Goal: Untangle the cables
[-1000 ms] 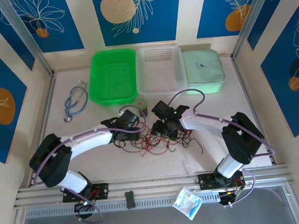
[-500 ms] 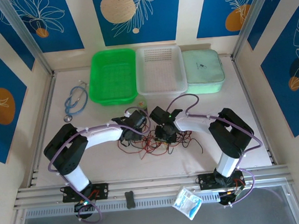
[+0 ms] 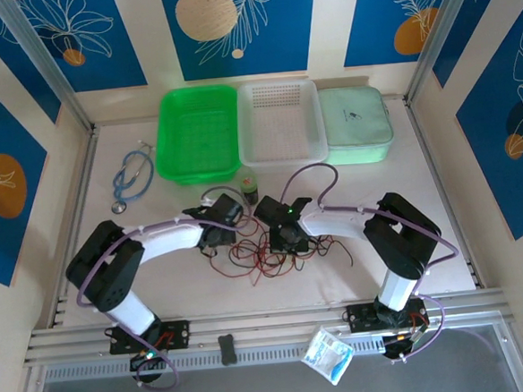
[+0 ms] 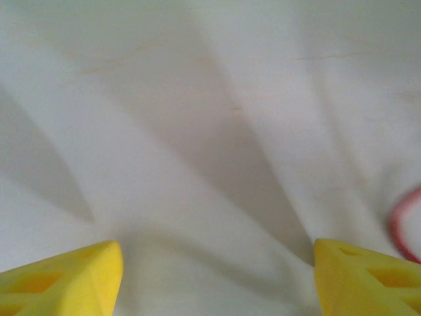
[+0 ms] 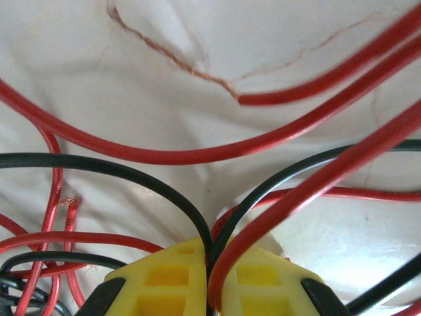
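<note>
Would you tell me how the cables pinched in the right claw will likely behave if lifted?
Probably floppy: the cables curve loosely over the table. Being interlaced, they would likely drag along together behind the right claw.

From above, the tangle of thin red and black cables (image 3: 264, 259) is partly covered by the left gripper (image 3: 217, 226) and right gripper (image 3: 287, 236), and which strand crosses which is too small to tell. A small dark object (image 3: 250, 190) beside them looks like a bottle or jar. At the left wrist, yellow plastic fingers (image 4: 66, 280) are cut by the bottom edge, and a blurred red cable loop (image 4: 400, 227) runs off the right edge. At the right wrist, the fingers (image 5: 161, 283) are cropped below, hiding where the pinched strands lead.
</note>
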Controlling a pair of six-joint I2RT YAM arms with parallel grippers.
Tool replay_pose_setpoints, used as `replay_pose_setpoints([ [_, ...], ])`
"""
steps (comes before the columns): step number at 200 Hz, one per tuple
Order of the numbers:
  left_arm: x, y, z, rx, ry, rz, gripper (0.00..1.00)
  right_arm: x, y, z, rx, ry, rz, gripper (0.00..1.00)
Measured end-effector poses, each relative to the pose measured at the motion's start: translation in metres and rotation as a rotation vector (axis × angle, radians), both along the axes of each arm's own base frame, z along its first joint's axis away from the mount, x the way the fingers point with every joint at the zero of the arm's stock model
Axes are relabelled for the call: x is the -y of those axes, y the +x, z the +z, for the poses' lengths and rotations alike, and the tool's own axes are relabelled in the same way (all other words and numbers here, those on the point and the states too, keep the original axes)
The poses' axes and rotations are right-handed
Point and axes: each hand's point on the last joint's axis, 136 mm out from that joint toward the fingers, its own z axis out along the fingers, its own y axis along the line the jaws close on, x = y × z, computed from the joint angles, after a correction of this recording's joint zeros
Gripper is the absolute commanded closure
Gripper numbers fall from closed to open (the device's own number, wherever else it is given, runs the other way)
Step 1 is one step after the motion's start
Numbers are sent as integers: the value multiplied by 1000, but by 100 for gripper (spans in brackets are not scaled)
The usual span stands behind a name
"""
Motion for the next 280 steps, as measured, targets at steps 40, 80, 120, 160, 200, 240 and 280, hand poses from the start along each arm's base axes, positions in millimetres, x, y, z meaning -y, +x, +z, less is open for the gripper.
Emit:
replay_pose_setpoints([
  [40,-65,-17,2,-25,-9,185,23,-4,-2,-1,12,-11,81,87],
  [80,-92,-18,20,27,-65,296,22,-14,-3,1,5,33,112,76],
  [120,-110,-17,24,59,-121,373,22,-38,-2,6,-6,154,133,67],
  [160,-95,-14,39,79,-216,324,21,-46,1,21,-6,235,124,56],
  [200,-51,-8,65,27,-270,141,21,-37,13,60,46,314,59,52],
  [240,8,-36,40,-169,-241,-107,22,-20,20,72,47,320,-23,53],
  [280,24,-68,-1,-350,-120,-223,23,-17,17,71,33,312,-40,53],
])
